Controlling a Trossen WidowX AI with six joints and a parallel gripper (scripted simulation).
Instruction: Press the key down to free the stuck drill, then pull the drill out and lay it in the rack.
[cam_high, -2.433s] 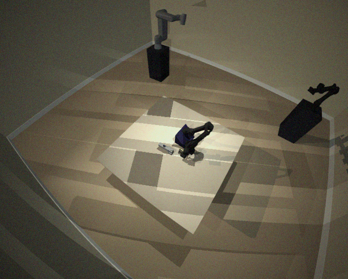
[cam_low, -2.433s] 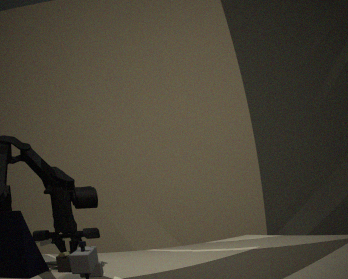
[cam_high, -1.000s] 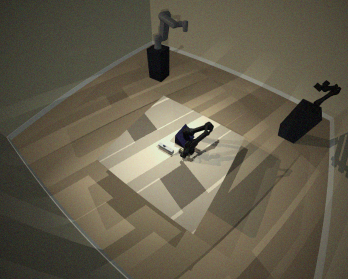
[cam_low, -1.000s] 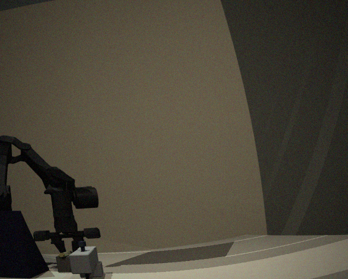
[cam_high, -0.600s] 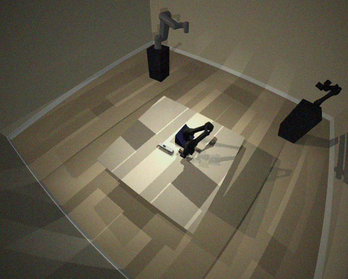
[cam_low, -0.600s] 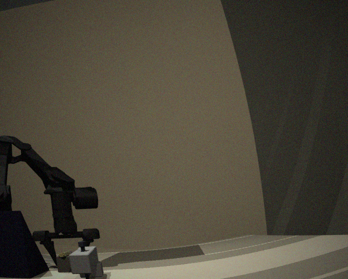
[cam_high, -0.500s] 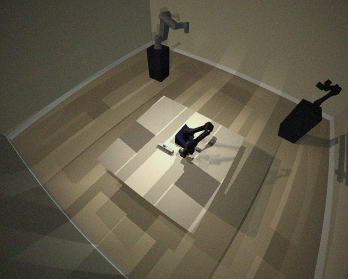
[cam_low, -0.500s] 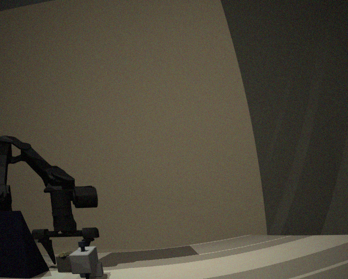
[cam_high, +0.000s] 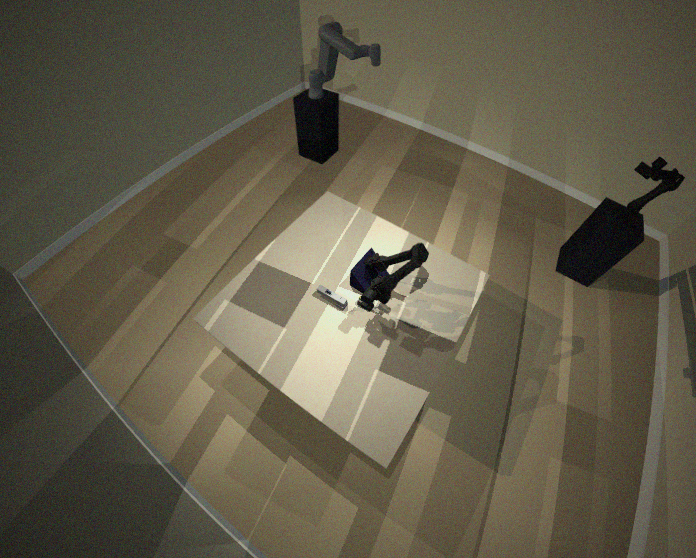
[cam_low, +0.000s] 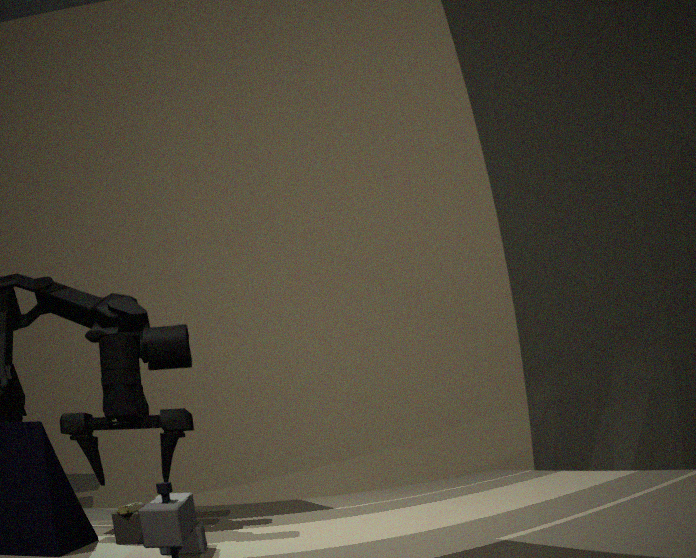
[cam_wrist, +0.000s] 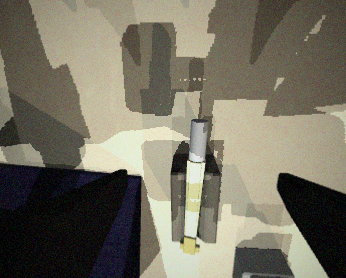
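Observation:
The drill has a grey cylindrical end and a pale yellow body (cam_wrist: 195, 200) with a gold tip; its yellow part also shows in the exterior view (cam_low: 130, 509). It lies lengthwise over the groove of the small grey rack (cam_wrist: 209, 215) (cam_low: 126, 530). My gripper (cam_wrist: 200, 178) (cam_low: 134, 482) is wide open and empty above it, one finger off to each side. A pale grey housing (cam_low: 167, 526) (cam_high: 331, 297) stands beside the rack, with a dark knob (cam_low: 164, 488) on top that may be the key. The top view hides the drill behind my arm.
My dark blue base (cam_wrist: 115, 235) (cam_low: 34, 494) (cam_high: 360, 276) stands close beside the rack. The end of a grey block (cam_wrist: 262, 261) shows at the wrist view's lower right. Two other arms on black pedestals (cam_high: 316, 127) (cam_high: 601, 244) stand far off.

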